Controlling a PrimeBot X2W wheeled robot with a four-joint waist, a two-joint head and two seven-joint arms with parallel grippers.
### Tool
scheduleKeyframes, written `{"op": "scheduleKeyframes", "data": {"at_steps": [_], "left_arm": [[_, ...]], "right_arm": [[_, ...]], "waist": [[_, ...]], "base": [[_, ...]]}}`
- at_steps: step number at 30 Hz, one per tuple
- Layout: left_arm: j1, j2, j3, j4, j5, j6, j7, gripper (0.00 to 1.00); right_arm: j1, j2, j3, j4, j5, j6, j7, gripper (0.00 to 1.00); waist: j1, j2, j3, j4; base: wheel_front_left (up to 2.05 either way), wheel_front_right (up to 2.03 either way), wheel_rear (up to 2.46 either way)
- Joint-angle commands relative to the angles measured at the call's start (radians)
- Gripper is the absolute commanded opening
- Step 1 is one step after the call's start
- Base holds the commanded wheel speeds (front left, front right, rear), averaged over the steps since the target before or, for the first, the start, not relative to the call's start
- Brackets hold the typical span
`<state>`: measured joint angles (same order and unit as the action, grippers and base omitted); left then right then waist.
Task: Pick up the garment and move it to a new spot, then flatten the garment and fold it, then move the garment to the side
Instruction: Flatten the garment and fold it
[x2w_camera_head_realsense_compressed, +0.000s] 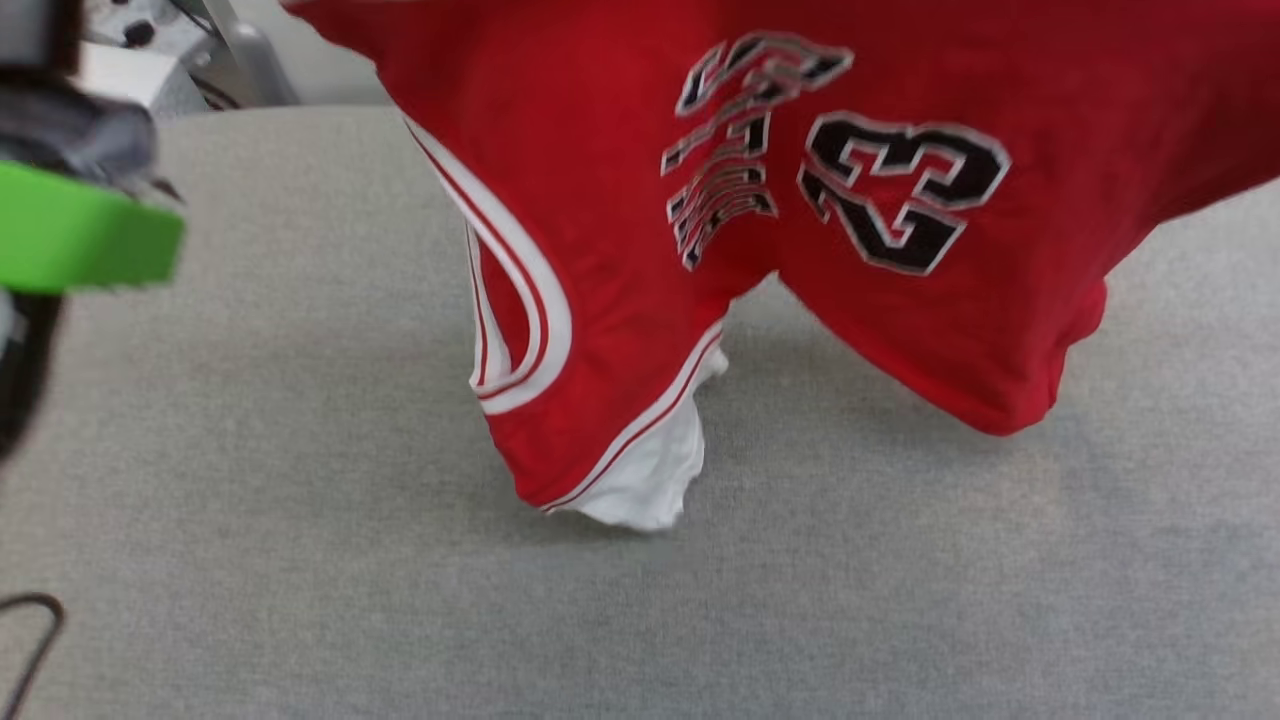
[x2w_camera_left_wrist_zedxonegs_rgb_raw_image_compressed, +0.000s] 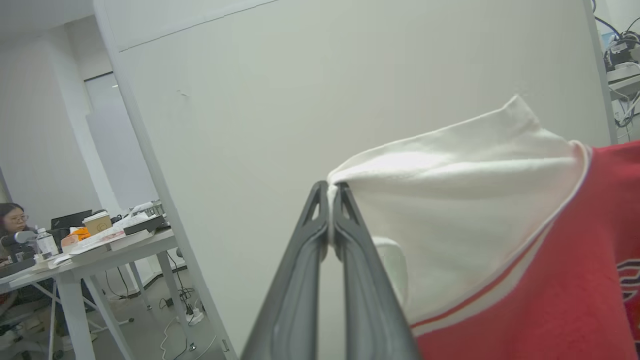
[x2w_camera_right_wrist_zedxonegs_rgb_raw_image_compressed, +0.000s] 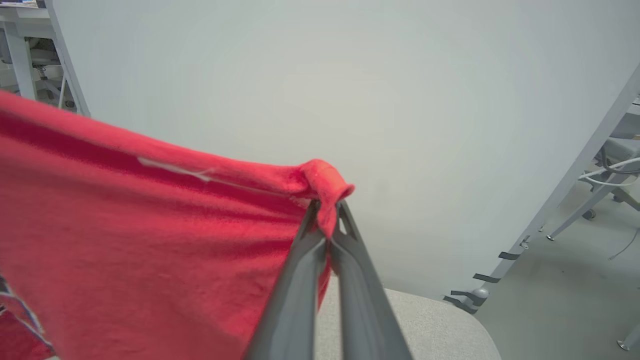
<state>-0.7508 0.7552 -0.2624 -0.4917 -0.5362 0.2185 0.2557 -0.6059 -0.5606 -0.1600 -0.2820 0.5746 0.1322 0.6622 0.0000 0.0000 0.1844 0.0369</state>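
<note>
Now left gripper (x2w_camera_left_wrist_zedxonegs_rgb_raw_image_compressed: 329, 189) and right gripper (x2w_camera_right_wrist_zedxonegs_rgb_raw_image_compressed: 327, 207) each pinch just a shirt (x2w_camera_head_realsense_compressed: 600, 180) edge at the jaw tips; stretching may pull it free.

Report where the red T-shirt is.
The red T-shirt hangs across the top of the head view over the grey table, stretched between the left end effector pinching its white sleeve and the right end effector pinching a red corner.

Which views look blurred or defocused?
Head view: green block at left edge badly defocused, lettering on the red soft-fabric T-shirt slightly smeared. Left wrist view: left gripper sharp on white sleeve. Right wrist view: right gripper sharp on red hem.
</note>
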Motion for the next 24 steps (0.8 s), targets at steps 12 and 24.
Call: {"op": "scheduleKeyframes", "data": {"at_steps": [12, 24], "left_arm": [[-0.536, 0.021, -0.047, 0.327, 0.010, -0.211, 0.072, 0.00], [-1.089, -0.093, -0.147, 0.826, 0.200, -0.307, -0.114, 0.00]], "right_arm": [[-0.385, -0.054, 0.060, 0.195, -0.077, -0.002, -0.051, 0.00], [-0.835, -0.002, 0.193, 0.564, -0.270, -0.002, -0.250, 0.00]], "waist": [[0.0000, 0.0000, 0.367, -0.007], [0.0000, 0.0000, 0.553, -0.011]], "base": [[0.00, 0.00, 0.00], [0.00, 0.00, 0.00]]}}
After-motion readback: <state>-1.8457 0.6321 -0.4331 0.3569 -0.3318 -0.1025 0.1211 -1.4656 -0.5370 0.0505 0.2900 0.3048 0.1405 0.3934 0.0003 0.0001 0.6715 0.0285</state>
